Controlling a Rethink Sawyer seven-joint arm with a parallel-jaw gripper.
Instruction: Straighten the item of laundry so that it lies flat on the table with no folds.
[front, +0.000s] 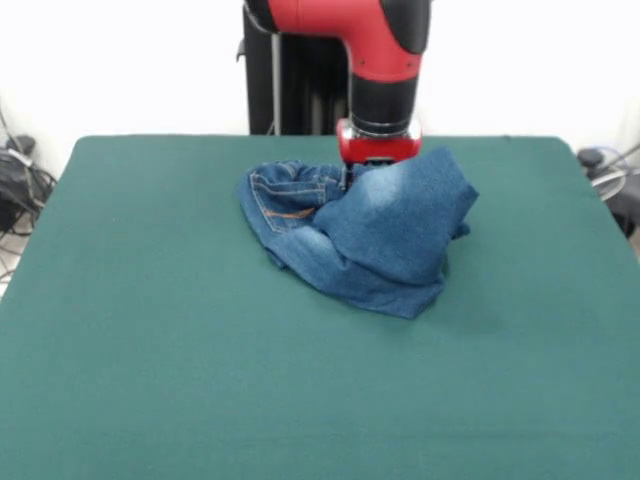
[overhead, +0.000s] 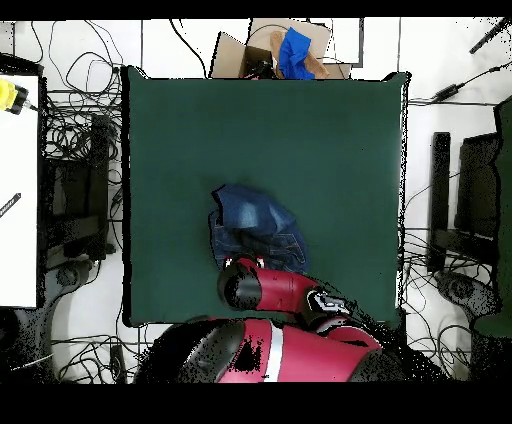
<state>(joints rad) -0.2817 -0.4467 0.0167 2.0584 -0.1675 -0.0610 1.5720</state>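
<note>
Green felt worktop (front: 120, 380), white wall behind, cables at both edges. Front view: jeans (front: 370, 235) bunched in a heap at mid-worktop toward the far side, one flap standing up against the red wrist, pocket w/ orange stitching (front: 285, 212) facing left. Gripper (front: 378, 160) sits right at the heap's far edge, tips hidden by denim; can't tell how far open or if it has cloth.

Overhead: jeans (overhead: 255, 228) a compact wad, arm (overhead: 270, 290) overlapping its near edge, gripper not visible. Box w/ blue cloth (overhead: 295, 52) off the far edge.

Handling guess: denim soft but thickish, light, drags ok on felt. Best hold prob. waistband or a hem, then pull outward.
</note>
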